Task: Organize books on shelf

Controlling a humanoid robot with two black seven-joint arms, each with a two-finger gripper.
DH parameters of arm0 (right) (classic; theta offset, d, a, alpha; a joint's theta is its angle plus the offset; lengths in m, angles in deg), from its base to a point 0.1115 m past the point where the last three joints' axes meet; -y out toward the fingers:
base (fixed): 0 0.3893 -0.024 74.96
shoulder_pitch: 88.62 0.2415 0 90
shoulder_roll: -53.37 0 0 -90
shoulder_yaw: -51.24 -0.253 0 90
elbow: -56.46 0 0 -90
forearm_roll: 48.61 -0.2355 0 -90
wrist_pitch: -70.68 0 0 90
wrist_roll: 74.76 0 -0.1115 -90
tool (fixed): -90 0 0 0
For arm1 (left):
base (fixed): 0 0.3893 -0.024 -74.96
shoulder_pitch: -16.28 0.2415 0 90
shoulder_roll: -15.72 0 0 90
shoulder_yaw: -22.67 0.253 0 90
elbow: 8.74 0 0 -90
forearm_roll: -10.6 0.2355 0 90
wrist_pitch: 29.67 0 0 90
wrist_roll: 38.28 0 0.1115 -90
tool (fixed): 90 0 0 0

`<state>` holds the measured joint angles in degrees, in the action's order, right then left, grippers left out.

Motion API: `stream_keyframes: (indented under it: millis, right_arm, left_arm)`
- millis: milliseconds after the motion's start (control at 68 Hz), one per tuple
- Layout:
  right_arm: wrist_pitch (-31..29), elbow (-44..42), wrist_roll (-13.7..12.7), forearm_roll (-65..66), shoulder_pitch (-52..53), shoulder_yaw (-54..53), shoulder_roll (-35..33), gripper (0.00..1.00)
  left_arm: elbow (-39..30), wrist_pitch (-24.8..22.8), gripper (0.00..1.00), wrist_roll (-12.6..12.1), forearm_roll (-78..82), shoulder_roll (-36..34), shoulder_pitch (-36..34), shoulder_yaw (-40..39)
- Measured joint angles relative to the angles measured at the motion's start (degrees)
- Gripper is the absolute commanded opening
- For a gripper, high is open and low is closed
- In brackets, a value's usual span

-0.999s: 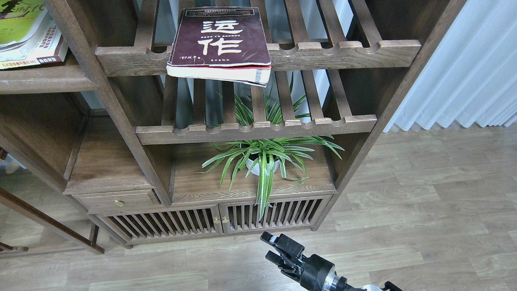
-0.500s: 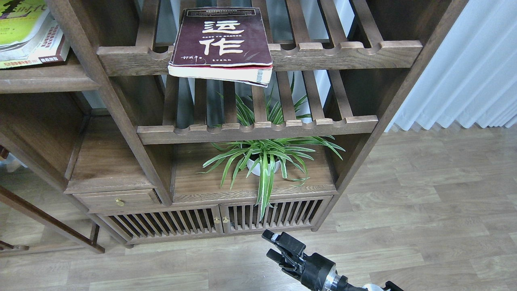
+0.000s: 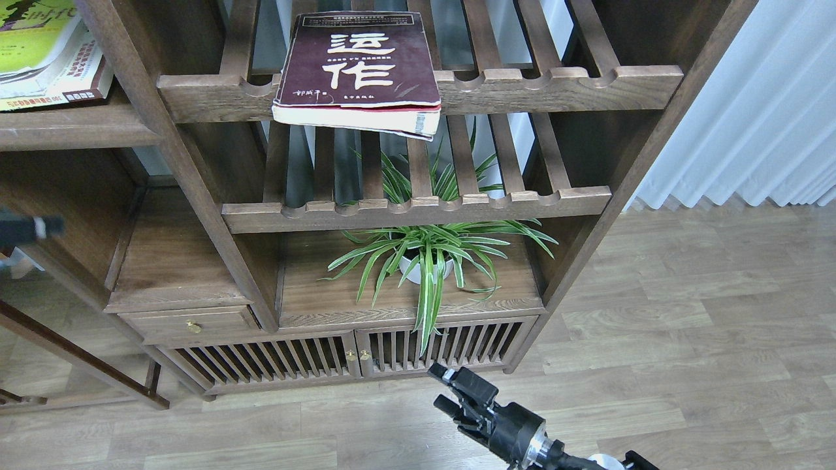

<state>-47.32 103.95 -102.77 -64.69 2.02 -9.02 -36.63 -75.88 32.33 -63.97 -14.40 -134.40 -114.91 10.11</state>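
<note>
The thick maroon book (image 3: 360,62) with cream Chinese characters lies flat on the upper slatted rack (image 3: 562,85), its front edge overhanging the rail. The lime-yellow book (image 3: 32,36) lies on another paperback (image 3: 75,81) on the solid dark shelf (image 3: 72,127) at the top left; both are cut off by the frame. My right gripper (image 3: 443,390) is low at the bottom centre, above the floor in front of the cabinet doors, open and empty. A dark blurred tip of my left arm (image 3: 29,230) shows at the left edge; its fingers cannot be told apart.
A second slatted rack (image 3: 418,212) sits below the first. A spider plant in a white pot (image 3: 424,261) stands on the board under it. Below are slatted cabinet doors (image 3: 346,356) and a small drawer (image 3: 189,323). White curtains (image 3: 751,111) hang at the right.
The tip of my left arm has come into view at the left edge. My right gripper has shifted slightly to the right. The books have not moved.
</note>
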Motion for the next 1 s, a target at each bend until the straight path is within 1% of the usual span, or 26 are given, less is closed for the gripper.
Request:
stream_keyframes:
  millis: [162, 367, 426, 529, 544, 647, 750, 896, 999]
  right_arm:
    - [0.0, 4.5, 0.0, 0.1, 0.7, -0.1, 0.0, 0.99]
    - [0.2, 13.3, 0.0, 0.1, 2.2, -3.0, 0.0, 0.99]
    - [1.9, 15.8, 0.0, 0.1, 2.9, -4.1, 0.0, 0.99]
    - [6.1, 20.3, 0.0, 0.1, 4.3, -6.0, 0.0, 0.99]
    - [8.1, 22.7, 0.0, 0.1, 5.1, -6.9, 0.0, 0.99]
    - [11.0, 26.3, 0.1, 0.3, 6.0, -8.1, 0.0, 0.99]
    - [14.8, 31.6, 1.2, 0.6, 7.7, -9.3, 0.0, 0.99]
    - [17.7, 35.7, 3.1, 1.6, 9.7, -9.5, 0.0, 0.99]
    - [18.7, 36.8, 3.7, 3.0, 10.9, -9.5, 0.0, 0.99]
  left_arm:
    - [3.8, 0.0, 0.98, 0.1, -7.1, 11.2, 6.8, -2.2]
    - [9.8, 0.0, 0.98, 0.1, -8.4, 27.5, 15.9, -10.5]
    - [11.8, 0.0, 0.98, -0.1, -8.0, 31.4, 18.2, -12.4]
    - [15.2, 0.0, 0.98, -0.3, -7.3, 36.1, 20.9, -13.6]
    - [16.6, 0.0, 0.99, -0.3, -7.1, 37.5, 22.1, -13.7]
    - [17.9, 0.0, 0.99, -0.3, -6.9, 38.9, 23.5, -13.9]
    - [19.3, 0.0, 0.99, -0.3, -6.9, 40.0, 24.4, -13.8]
    - [20.3, 0.0, 0.99, -0.3, -6.9, 40.2, 24.6, -13.7]
    - [20.7, 0.0, 1.0, -0.2, -6.9, 40.3, 24.6, -13.5]
